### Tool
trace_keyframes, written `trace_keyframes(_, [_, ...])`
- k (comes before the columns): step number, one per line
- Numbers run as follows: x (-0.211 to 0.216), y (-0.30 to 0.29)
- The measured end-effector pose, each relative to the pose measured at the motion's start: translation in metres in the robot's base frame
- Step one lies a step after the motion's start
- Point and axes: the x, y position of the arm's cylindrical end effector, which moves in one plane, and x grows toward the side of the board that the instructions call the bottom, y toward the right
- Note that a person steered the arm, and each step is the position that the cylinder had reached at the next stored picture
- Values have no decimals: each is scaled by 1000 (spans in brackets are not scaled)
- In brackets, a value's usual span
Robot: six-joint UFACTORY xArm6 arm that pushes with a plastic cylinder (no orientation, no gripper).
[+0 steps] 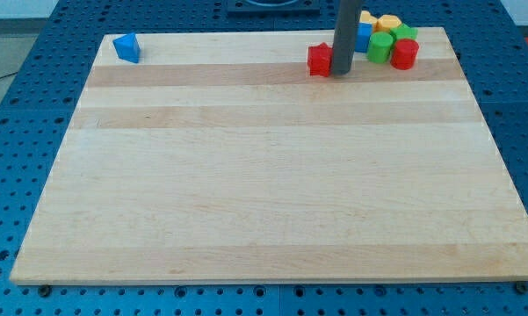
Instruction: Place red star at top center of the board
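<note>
The red star [319,60] lies near the view's top edge of the wooden board [272,175], a little right of centre. My tip [341,74] stands right beside the star, touching its right side. The dark rod rises straight up from there and hides part of the blue block behind it.
A cluster of blocks sits at the view's top right: a blue block [363,37], a yellow block [387,22], a green cylinder [380,46], a green block [406,33] and a red cylinder [404,54]. A blue triangular block [127,47] lies at the top left corner.
</note>
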Motion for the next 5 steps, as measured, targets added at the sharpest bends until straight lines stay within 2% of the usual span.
trace_keyframes(2, [-2,-32])
trace_keyframes(4, [-33,-38])
trace_keyframes(5, [-34,-49])
